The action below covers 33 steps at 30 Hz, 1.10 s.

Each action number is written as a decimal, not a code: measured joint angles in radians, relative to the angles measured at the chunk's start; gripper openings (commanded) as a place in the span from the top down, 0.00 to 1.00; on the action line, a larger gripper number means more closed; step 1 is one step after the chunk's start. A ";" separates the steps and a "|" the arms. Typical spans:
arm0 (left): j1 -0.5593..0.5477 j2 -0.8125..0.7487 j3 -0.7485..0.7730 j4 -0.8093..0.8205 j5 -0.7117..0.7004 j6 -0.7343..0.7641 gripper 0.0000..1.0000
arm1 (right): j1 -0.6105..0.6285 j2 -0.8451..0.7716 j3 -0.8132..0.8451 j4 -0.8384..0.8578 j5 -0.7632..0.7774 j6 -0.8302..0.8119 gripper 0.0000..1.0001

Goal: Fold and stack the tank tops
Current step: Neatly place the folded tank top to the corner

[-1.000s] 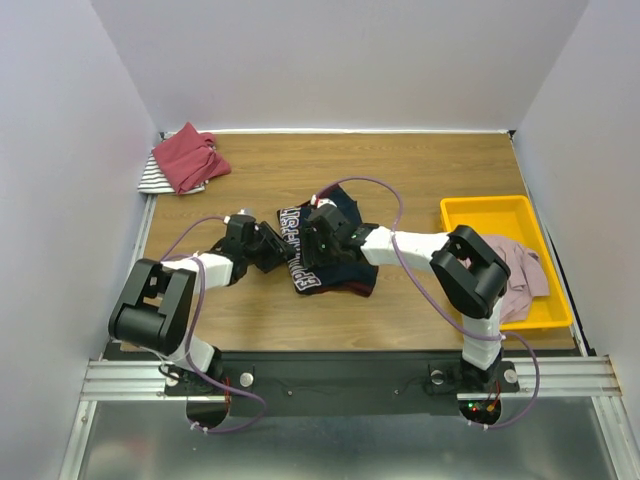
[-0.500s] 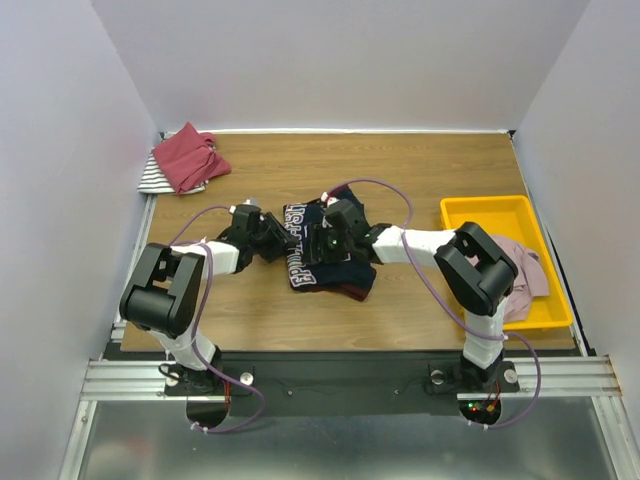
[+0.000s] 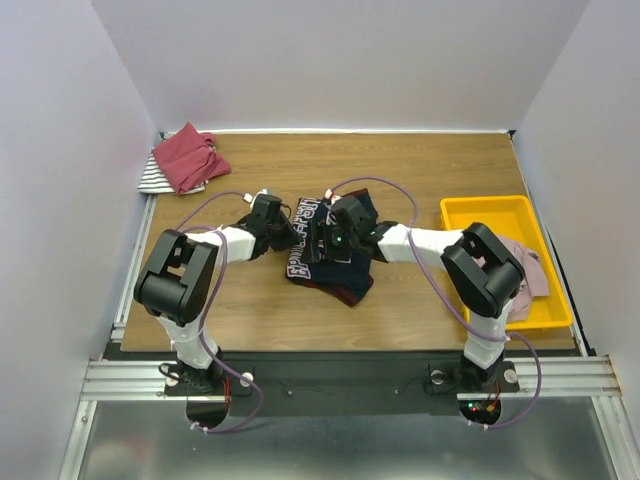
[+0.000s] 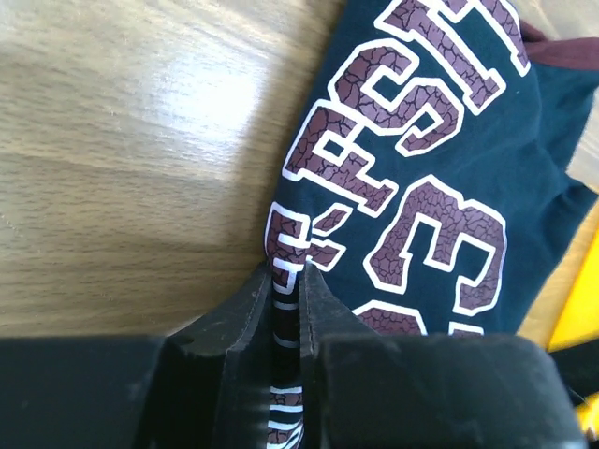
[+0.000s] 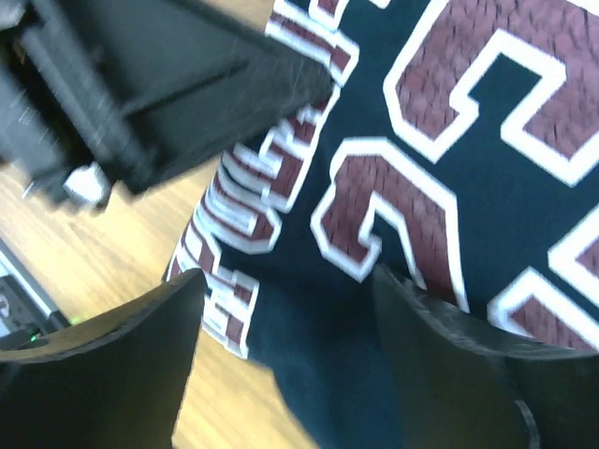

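- Bench [image 3: 430,170]: navy tank top [image 3: 318,268] lies bunched mid-bench; fold step looks barely begun
- Left tool [image 4: 288,279]: pinched on its printed edge
- Right tool [image 5: 285,281]: spread wide above the print, holding nothing; next you'd need its grip, then a pull flat

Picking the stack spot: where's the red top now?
In the top view, the red top lies in the far left corner of the table, atop the striped top, well left of the navy top.
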 measured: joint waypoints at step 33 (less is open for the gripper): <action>0.203 0.510 1.230 -0.681 -0.802 0.534 1.00 | 0.000 -0.477 -0.098 -0.190 0.274 -0.032 0.09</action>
